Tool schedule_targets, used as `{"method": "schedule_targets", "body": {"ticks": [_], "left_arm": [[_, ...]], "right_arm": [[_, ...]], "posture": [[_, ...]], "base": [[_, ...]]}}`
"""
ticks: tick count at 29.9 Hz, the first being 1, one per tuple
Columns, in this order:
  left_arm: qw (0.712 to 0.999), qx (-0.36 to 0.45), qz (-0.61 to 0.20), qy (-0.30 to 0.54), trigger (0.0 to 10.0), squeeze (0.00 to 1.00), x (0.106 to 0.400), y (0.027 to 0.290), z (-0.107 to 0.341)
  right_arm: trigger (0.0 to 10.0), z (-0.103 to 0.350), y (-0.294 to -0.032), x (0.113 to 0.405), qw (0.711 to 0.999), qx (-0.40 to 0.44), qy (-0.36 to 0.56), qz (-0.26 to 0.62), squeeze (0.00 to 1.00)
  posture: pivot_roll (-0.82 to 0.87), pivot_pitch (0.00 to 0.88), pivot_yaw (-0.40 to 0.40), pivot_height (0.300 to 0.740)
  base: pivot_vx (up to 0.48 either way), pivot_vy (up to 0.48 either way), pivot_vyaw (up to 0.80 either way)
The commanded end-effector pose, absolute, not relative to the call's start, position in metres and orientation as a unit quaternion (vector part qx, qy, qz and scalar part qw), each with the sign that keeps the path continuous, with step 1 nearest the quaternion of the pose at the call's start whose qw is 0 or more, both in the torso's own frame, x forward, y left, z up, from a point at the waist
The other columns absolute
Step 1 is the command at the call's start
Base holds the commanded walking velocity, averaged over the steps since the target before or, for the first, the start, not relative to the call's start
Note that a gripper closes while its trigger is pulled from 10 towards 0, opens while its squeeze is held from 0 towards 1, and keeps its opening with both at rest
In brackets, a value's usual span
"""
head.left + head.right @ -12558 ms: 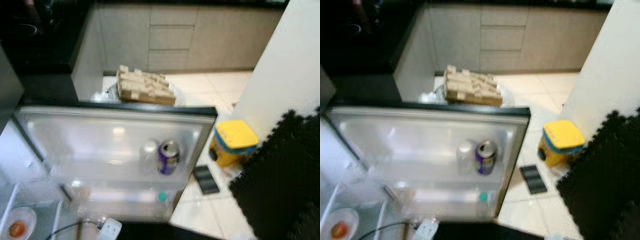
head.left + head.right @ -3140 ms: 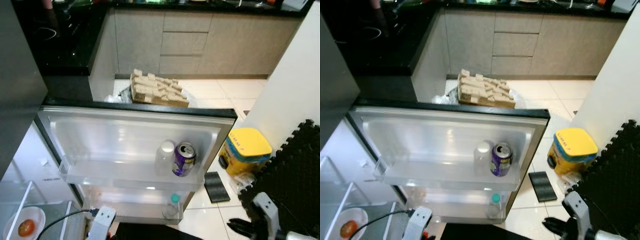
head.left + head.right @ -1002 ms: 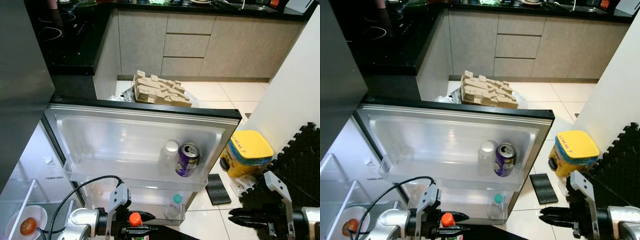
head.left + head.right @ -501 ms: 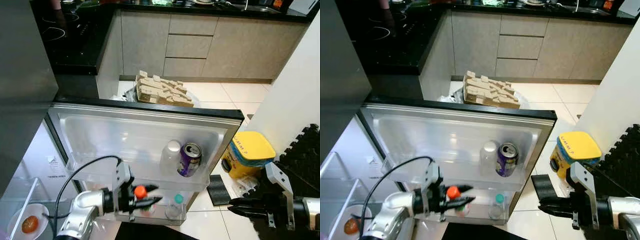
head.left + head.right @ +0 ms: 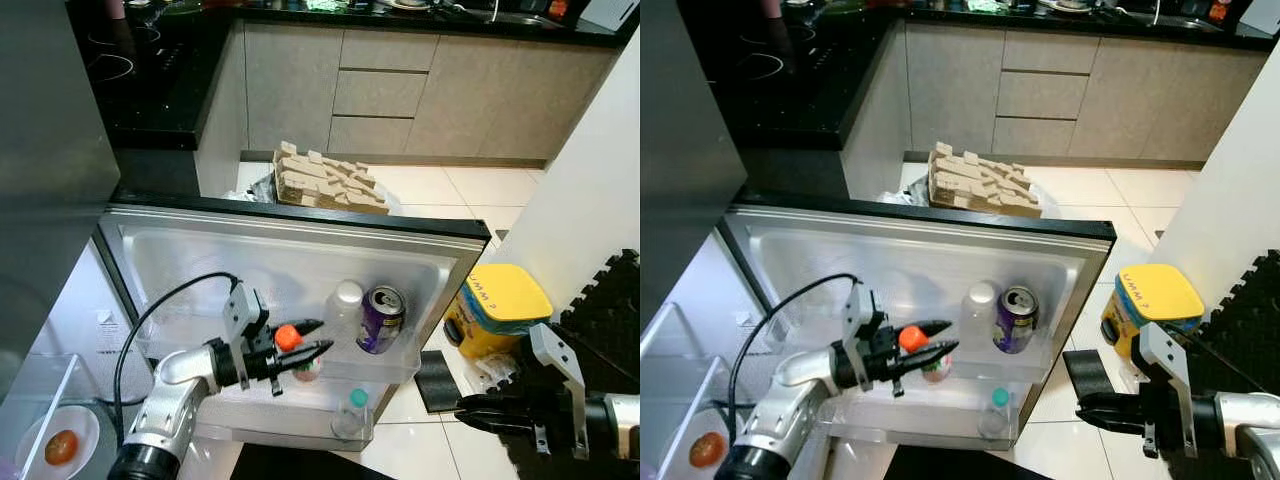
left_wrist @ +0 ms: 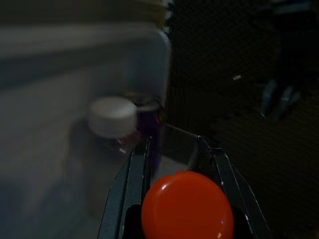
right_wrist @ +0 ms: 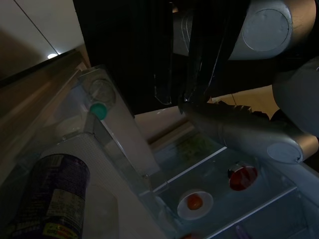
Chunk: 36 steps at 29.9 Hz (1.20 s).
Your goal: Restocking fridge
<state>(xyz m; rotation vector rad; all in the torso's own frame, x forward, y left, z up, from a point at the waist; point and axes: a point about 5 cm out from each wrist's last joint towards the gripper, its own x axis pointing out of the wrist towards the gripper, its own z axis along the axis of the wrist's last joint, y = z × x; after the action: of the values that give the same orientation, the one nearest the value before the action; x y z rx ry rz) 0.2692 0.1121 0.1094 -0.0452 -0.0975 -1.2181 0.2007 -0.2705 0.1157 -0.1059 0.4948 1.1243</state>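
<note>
Holding an orange-capped bottle clenched in our left pincer, we have it at the upper door shelf of the open fridge door, just beside the white-capped bottle and the purple can that stand together at the shelf's right end. The chief risk, as we judge it, is a collision: if we swing further right, the pincer fingers or the bottle could knock the white-capped bottle into the can and tip both. A second risk is the clear front rail of the shelf; if the bottle's base is too low it may catch on the rail and twist in our grip. From the head views we cannot quite tell whether the base is already over the rail or in front of it. The black cable looping from our left arm could also snag the shelf edge.

Our right pincer hangs low to the right of the door, fingers pressed together and holding nothing, near the yellow-lidded tub on the floor.

As for what is stored: the lower door shelf carries a small green-capped bottle. Inside the fridge, a white plate holds one tomato-like fruit, and the right wrist view shows a second red item on the same glass shelf. Beyond the door, a cardboard tray sits on the floor.
</note>
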Motion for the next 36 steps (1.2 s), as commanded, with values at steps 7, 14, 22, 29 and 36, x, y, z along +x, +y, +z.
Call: {"method": "schedule_targets", "body": {"ticks": [7, 14, 22, 29, 36], "left_arm": [[0.851, 0.009, -0.520, -0.076, 10.0, 0.00, 0.286, 0.098, 0.117], [0.863, 0.029, -0.499, -0.075, 10.0, 0.00, 0.294, 0.095, 0.116], [0.869, 0.063, -0.483, -0.086, 10.0, 0.00, 0.306, 0.090, 0.118], [0.847, 0.086, -0.518, -0.086, 10.0, 0.00, 0.312, 0.082, 0.117], [0.842, 0.104, -0.525, -0.076, 10.0, 0.00, 0.319, 0.090, 0.116]], "right_arm": [[10.0, 0.116, -0.267, 0.202, 0.814, -0.054, 0.233, 0.530, 0.00], [10.0, 0.117, -0.266, 0.202, 0.814, -0.054, 0.230, 0.530, 0.00], [10.0, 0.118, -0.264, 0.201, 0.815, -0.052, 0.227, 0.531, 0.00], [10.0, 0.117, -0.261, 0.198, 0.815, -0.048, 0.225, 0.532, 0.00], [10.0, 0.118, -0.260, 0.194, 0.815, -0.045, 0.225, 0.533, 0.00]], "posture": [[0.00, 0.020, -0.067, 0.740], [-0.01, 0.023, -0.066, 0.740], [-0.01, 0.037, -0.062, 0.740], [-0.02, 0.048, -0.057, 0.740], [-0.03, 0.054, -0.052, 0.740]], "base": [[0.000, 0.000, 0.00], [0.000, 0.000, 0.00], [0.000, 0.000, 0.00], [0.000, 0.000, 0.00], [0.000, 0.000, 0.00]]}}
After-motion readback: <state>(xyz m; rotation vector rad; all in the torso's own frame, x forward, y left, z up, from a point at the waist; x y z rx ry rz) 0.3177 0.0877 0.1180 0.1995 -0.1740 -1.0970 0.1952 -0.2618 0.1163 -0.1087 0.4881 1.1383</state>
